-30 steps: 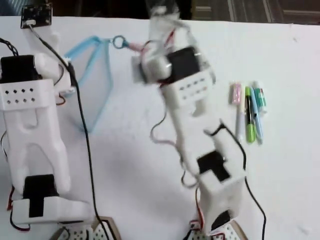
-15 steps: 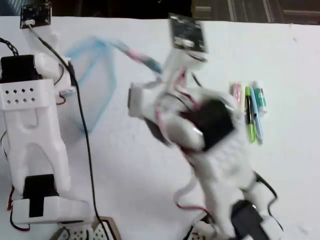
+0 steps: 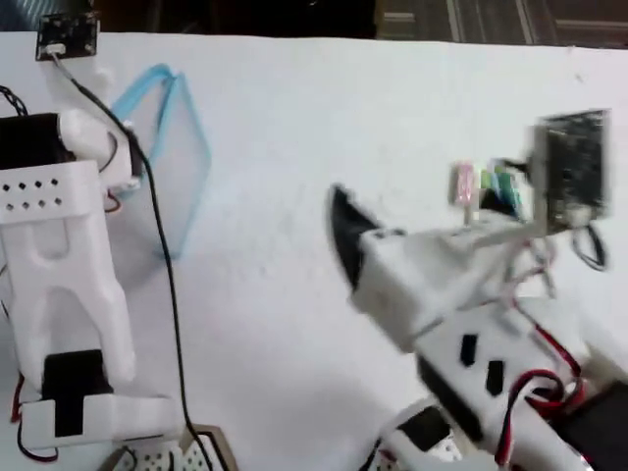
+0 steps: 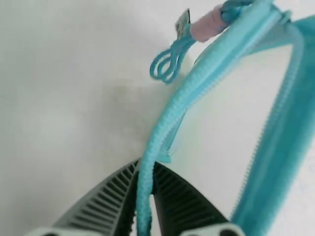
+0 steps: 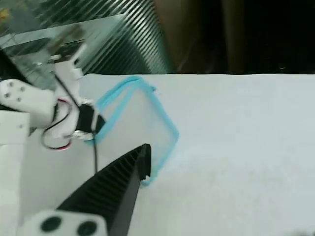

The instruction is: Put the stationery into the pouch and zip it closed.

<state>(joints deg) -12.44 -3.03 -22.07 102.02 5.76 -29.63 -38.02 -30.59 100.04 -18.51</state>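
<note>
Pouch (image 3: 172, 167), clear with blue zipper edge: left gripper (image 4: 146, 169) pinching rim. Right gripper (image 3: 341, 224), open or closed I cannot tell; I'd centre it above coloured pens (image 3: 483, 186).

The pouch (image 3: 182, 157) and stationery (image 3: 486, 184), well apart
The pouch lay at ten o'clock by the left arm (image 3: 54, 245); the stationery sat at two o'clock, partly behind the right arm (image 3: 442, 285).

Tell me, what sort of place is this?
Probably a robotics lab or hobby workbench: two white arms wired up on a white table, a bare circuit board, with a blue-zipped pouch and pens as practice objects.
</note>
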